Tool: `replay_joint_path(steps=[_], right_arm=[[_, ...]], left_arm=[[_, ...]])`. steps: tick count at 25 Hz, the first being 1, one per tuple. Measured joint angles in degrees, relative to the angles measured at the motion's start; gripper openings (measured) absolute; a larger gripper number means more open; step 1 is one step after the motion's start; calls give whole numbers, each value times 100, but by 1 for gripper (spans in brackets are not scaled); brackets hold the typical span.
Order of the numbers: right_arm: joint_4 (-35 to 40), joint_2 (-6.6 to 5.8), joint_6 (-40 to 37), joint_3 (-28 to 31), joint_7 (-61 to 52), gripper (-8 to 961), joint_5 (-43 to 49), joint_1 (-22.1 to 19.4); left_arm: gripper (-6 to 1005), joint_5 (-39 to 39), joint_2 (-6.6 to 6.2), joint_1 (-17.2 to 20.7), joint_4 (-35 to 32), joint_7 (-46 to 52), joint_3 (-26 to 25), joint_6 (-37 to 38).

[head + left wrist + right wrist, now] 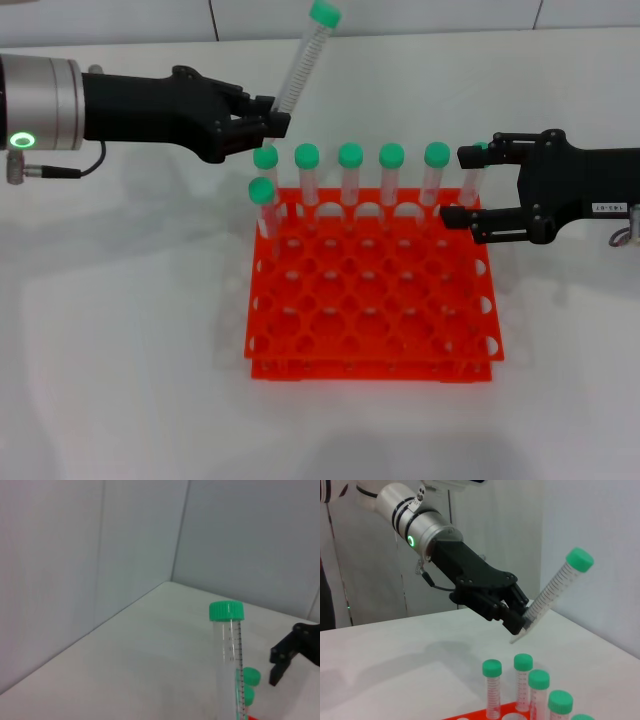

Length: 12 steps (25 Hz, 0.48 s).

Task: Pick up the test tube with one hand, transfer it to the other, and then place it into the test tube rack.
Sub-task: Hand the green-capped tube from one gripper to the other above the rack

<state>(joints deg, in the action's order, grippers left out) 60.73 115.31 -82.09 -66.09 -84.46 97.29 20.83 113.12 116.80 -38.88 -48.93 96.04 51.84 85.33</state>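
My left gripper (275, 118), the plain black one, is shut on the bottom end of the test tube (300, 65). The tube leans up and to the right, its green cap (323, 14) highest, above the rack's back left corner. The right wrist view shows that same grip (521, 621) on the tilted tube (552, 590). The left wrist view shows the tube (231, 655) close up. My right gripper (462, 187), with the white label, is open at the back right corner of the orange-red test tube rack (370, 310). One of the rack's tubes (472, 185) shows between its fingers.
Several green-capped tubes (350, 175) stand along the rack's back row, and one more (263, 205) stands in the second row at the left. The rack's other holes hold nothing. White table (120, 350) lies all around, with a wall behind.
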Motion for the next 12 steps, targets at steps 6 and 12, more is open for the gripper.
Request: replay_joint_path(steps=[6, 12], right_arm=[[0, 0, 0, 0, 0, 751, -9, -1], [0, 0, -4, -4, 3, 751, -11, -12]], left_arm=[[196, -47, 51, 20, 105, -359, 1, 141], [196, -42, 66, -20, 307, -633, 14, 207]])
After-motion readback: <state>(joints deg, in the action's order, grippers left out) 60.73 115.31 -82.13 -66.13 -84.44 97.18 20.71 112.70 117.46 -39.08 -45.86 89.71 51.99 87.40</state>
